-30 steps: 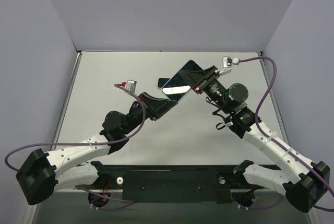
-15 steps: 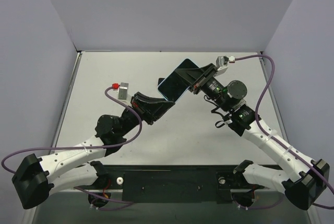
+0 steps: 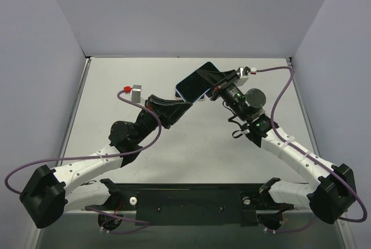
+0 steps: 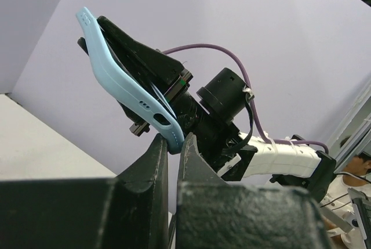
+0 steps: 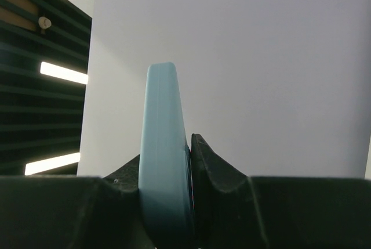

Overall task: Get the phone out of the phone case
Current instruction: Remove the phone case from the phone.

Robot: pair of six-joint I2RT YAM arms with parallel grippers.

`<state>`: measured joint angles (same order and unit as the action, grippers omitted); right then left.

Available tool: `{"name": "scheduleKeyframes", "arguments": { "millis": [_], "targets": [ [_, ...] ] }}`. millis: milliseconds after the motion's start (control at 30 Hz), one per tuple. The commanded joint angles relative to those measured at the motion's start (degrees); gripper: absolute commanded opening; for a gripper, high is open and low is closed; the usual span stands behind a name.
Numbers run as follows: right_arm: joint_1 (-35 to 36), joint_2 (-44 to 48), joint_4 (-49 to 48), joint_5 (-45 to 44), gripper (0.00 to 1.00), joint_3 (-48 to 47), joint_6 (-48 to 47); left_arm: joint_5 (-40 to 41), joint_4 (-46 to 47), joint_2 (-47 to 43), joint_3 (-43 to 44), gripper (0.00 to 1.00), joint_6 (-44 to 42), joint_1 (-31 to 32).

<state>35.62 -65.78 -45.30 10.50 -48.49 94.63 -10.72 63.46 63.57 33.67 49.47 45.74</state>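
The phone, in its light blue phone case, is held tilted in the air above the table's far middle. My right gripper is shut on its right end. Seen edge-on in the right wrist view, the case is pinched between the right gripper's fingers. My left gripper comes up from below left, shut on the case's lower corner. In the left wrist view that blue corner sits between the left gripper's closed tips, and the case edge curves up and to the left.
The pale table is enclosed by lilac walls on three sides. Purple cables loop off both wrists. A black bar with the arm bases runs along the near edge.
The left gripper has moved up to the case's lower corner and shut on it. The right gripper has tipped the phone and kept it in about the same place.
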Motion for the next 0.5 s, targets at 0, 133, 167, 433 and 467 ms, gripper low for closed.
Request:
{"name": "scheduleKeyframes", "arguments": {
  "millis": [0,133,167,433,467],
  "targets": [
    [2.4,1.6,-18.9,5.0,0.00,-2.8,14.0,7.0,-11.3,1.8,-1.2,0.00,-3.9,-2.9],
    [2.5,0.5,-24.3,4.2,0.00,-3.1,17.5,5.0,-6.8,3.4,-2.6,0.00,-5.3,-3.0],
    [2.5,0.6,-24.0,4.2,0.00,-3.1,17.4,4.5,-6.5,3.7,-2.9,0.00,-5.9,-3.2],
    [2.6,0.4,-26.1,3.7,0.00,-2.4,19.7,-0.4,-3.5,8.1,-3.6,0.00,-12.5,-4.1],
    [2.6,0.0,-27.1,3.7,0.00,-2.4,20.5,-1.2,-1.8,8.3,-3.9,0.00,-13.1,-4.1]
  ]
}}
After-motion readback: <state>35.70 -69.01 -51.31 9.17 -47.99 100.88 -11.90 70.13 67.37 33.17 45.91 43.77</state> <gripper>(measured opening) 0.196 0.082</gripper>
